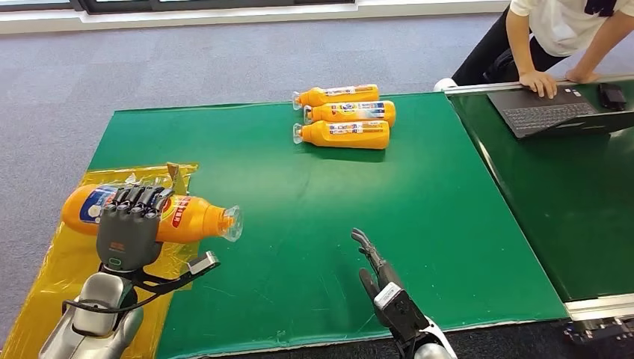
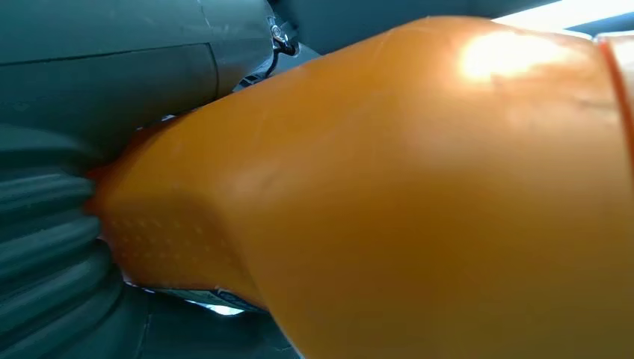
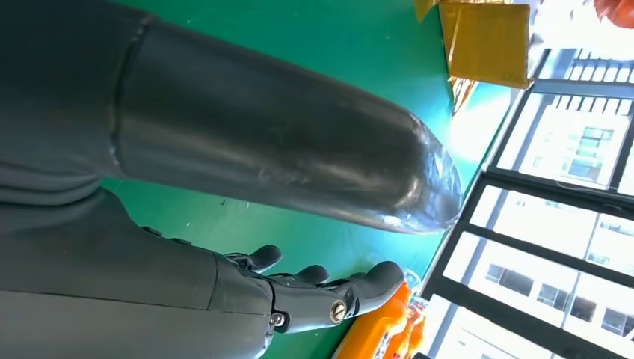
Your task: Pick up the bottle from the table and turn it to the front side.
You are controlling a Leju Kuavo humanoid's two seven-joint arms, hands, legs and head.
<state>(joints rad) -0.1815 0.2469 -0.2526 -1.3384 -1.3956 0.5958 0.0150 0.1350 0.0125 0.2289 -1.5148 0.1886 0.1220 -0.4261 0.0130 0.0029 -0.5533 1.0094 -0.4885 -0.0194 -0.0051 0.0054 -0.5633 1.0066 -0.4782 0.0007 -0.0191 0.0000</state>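
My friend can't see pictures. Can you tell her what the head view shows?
The robot's left hand grips an orange bottle lying sideways over yellow sheeting on a green table. Its right hand hovers open, three more bottles lie farther back, and a person uses a laptop.

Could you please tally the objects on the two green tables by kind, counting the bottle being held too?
Orange bottles: 4, one held in the left robot hand at, three lying side by side at
Yellow sheet: 1
Laptop: 1
Small black device beside the laptop: 1
Total: 7
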